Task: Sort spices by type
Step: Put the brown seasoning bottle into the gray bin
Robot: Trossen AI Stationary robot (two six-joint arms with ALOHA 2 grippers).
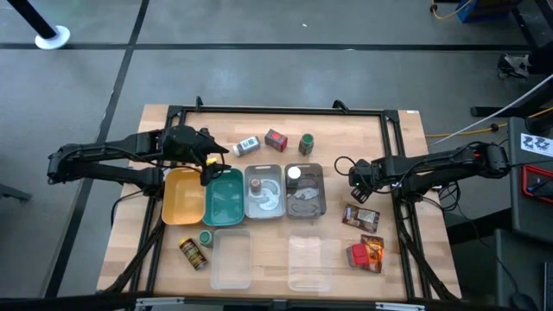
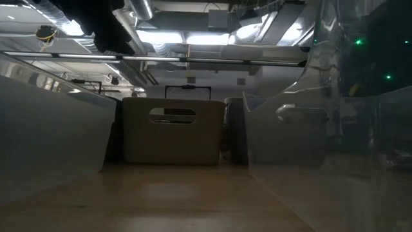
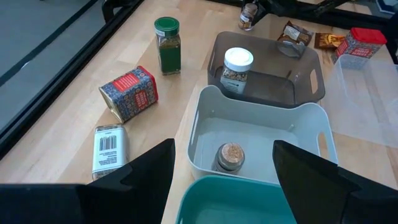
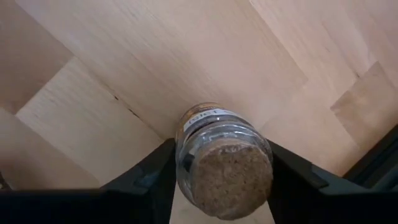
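Observation:
In the high view my left gripper (image 1: 210, 164) is open above the far end of the teal tray (image 1: 225, 199). Its wrist view looks past it (image 3: 224, 150) to a brown-capped jar (image 3: 229, 157) standing in the white tray (image 3: 261, 115) and a white-capped jar (image 3: 237, 68) in the dark grey tray (image 3: 311, 68). My right gripper (image 1: 357, 177) is right of the grey tray, shut on another brown-capped jar (image 4: 224, 168). A green-capped jar (image 3: 166, 43), a red box (image 3: 129, 93) and a white jar lying on its side (image 3: 109, 146) sit at the far side. My right gripper pinches the brown-capped jar between its two fingers (image 4: 155, 171), one on each side of the jar's upper body just below the cap (image 4: 233, 183). It comes from above, pointing down, and the jar stands upright under it. Whether the base touches the table I cannot tell.
A yellow tray (image 1: 183, 197) lies left of the teal one. Two pouches (image 1: 360, 216) (image 1: 371, 246) and a red box (image 1: 359, 255) lie at the near right. A green-capped jar (image 1: 206, 238) and a yellow-labelled jar (image 1: 193, 253) are near left. Two clear trays (image 1: 229, 259) (image 1: 309, 263) lie along the near edge.

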